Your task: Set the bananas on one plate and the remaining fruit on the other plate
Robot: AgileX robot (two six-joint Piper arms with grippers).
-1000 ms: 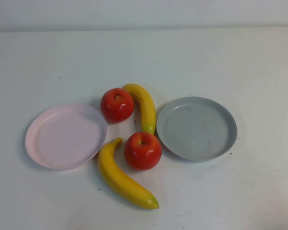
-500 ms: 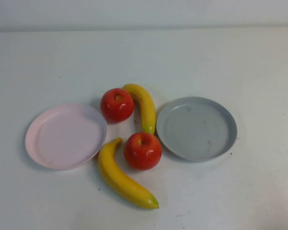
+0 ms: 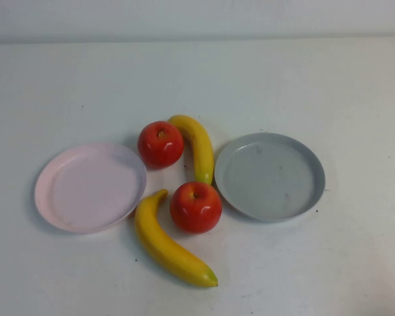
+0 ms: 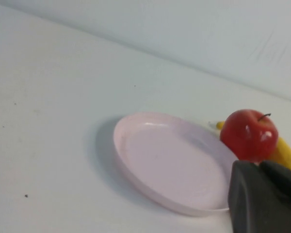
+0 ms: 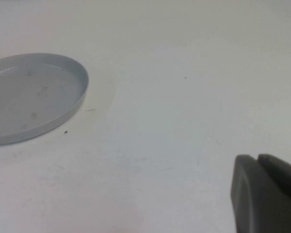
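No change in the half-second and full second prior: sorting had not begun.

Both plates sat bare on the table [image 3: 355,85], the pink plate [image 3: 60,214] to my left and the grey plate [image 3: 303,197] to my right. Between them lay the far apple [image 3: 160,144] touching the far banana [image 3: 196,146], and the near apple [image 3: 195,207] just beside the near banana [image 3: 166,245]. My left pincer [image 4: 266,196] hung well apart from the pink plate, my right pincer [image 5: 266,191] well apart from the grey plate; each showed its fingers pressed together, holding nothing. All four placements remained.
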